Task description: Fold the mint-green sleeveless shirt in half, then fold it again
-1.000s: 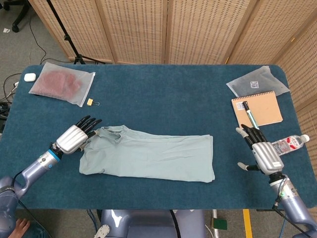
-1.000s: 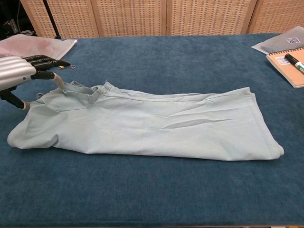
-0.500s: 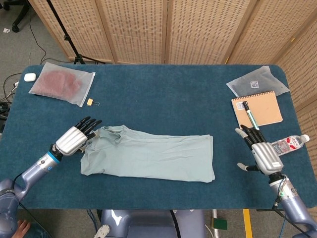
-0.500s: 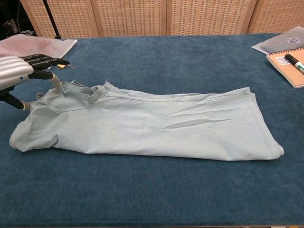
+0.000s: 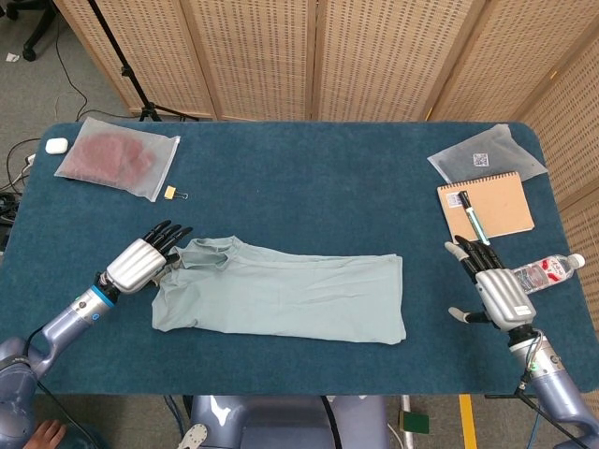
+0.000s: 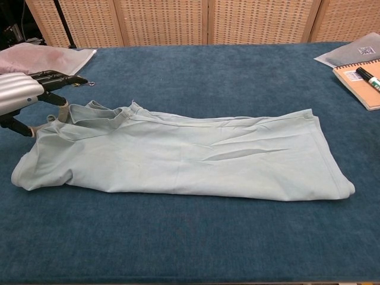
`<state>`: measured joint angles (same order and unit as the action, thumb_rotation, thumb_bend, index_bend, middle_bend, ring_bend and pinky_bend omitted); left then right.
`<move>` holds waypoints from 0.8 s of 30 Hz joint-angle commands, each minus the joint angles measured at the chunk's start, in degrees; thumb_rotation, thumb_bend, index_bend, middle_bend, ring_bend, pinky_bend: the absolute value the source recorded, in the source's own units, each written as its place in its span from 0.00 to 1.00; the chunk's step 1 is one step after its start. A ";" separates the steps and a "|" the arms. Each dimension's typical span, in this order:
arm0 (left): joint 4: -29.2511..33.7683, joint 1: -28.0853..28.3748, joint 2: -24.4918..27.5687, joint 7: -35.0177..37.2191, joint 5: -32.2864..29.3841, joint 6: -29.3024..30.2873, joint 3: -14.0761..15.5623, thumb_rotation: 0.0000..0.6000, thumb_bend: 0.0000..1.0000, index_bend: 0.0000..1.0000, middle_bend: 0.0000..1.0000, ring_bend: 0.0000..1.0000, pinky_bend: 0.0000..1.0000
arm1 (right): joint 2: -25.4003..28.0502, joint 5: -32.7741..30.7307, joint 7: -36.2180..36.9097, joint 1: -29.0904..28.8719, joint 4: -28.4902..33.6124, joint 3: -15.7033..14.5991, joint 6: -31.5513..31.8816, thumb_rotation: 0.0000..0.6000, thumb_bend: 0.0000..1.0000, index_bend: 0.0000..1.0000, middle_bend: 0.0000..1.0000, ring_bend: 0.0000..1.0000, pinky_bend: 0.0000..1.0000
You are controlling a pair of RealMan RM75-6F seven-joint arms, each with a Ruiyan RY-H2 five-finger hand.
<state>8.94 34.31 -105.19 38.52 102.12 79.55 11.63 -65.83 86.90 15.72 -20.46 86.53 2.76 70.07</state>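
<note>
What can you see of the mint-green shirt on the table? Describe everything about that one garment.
The mint-green shirt is soft, lightly creased cloth, already folded into a long band lying flat on the blue table. Its collar and armhole end points toward the left hand, whose fingers reach that end's edge. The hem end lies free on the opposite side, well short of the right hand.

Your matt, soft-creased cloth shirt (image 5: 281,299) lies on the worktop (image 5: 309,187), a napped blue fabric. Each hand, left (image 5: 142,260) and right (image 5: 494,290), pairs satin silver metal with black fingers. The bag (image 5: 117,157) is frosted plastic; the notebook (image 5: 485,206) has a kraft-paper cover.
</note>
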 commanded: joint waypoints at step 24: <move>-0.23 -0.16 1.15 0.69 -2.58 -3.13 -1.47 1.00 0.50 0.77 0.00 0.00 0.00 | 0.11 0.59 0.48 0.06 0.18 -0.07 -0.01 1.00 0.00 0.00 0.00 0.00 0.00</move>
<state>8.72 34.19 -104.09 39.16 99.61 76.46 10.21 -65.72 87.49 16.21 -20.41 86.70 2.69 70.05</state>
